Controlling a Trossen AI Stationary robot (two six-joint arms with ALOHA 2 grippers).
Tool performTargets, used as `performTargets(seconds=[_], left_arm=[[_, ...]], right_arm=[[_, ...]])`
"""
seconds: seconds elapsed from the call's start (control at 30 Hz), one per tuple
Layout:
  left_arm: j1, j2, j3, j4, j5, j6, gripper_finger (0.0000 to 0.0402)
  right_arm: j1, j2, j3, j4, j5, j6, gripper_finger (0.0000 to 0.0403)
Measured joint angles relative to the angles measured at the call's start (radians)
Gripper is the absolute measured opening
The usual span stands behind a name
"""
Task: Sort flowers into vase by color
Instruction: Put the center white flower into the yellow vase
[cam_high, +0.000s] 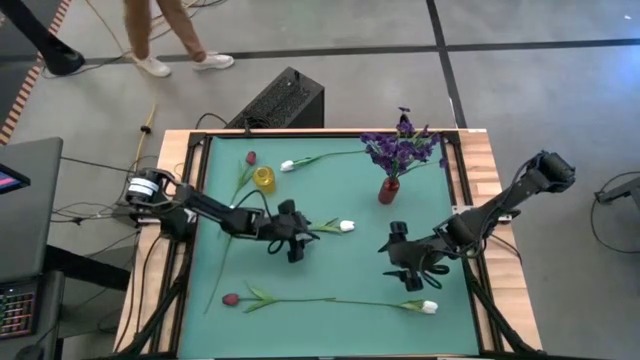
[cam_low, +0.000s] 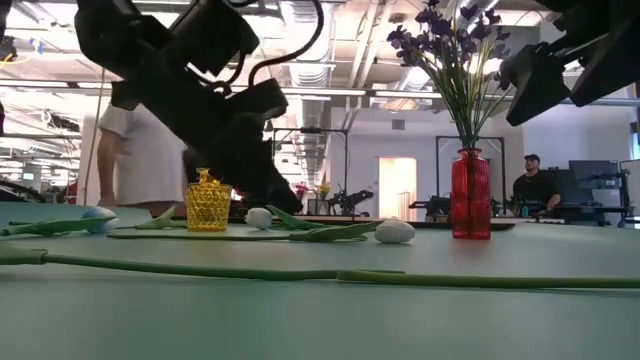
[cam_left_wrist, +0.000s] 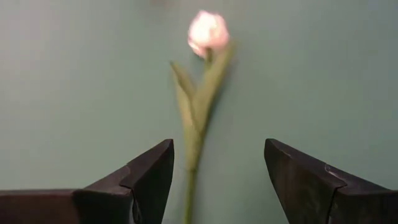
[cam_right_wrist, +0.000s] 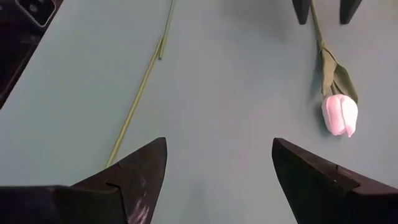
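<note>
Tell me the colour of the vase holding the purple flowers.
Red vase, clearest in the low view.

Overhead, table-level, two wrist cameras

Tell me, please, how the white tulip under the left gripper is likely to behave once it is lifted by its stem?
The white tulip probably droops: its stem is thin and long. It looks light. The open left gripper straddles the stem, which might slip or twist.
</note>
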Motion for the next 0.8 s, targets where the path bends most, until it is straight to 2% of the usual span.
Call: performTargets(seconds=[0.1, 0.3, 0.8], left_arm=[[0.016, 0.0, -0.009, -0.025, 0.053, -0.003, 0.0234], [0.027, 0.0, -0.016, -0.036, 0.075, 0.006, 0.0212], [0.032, 0.065, -0.015, -0.035, 0.058, 0.003, 0.0199]], right_arm=[[0.0, 0.0, 0.0, 0.001, -0.001, -0.031, 0.0315], [0.0, 0.0, 0.0, 0.0, -0.002, -0.064, 0.0315], [0.0, 0.0, 0.0, -0.001, -0.002, -0.066, 0.0315]])
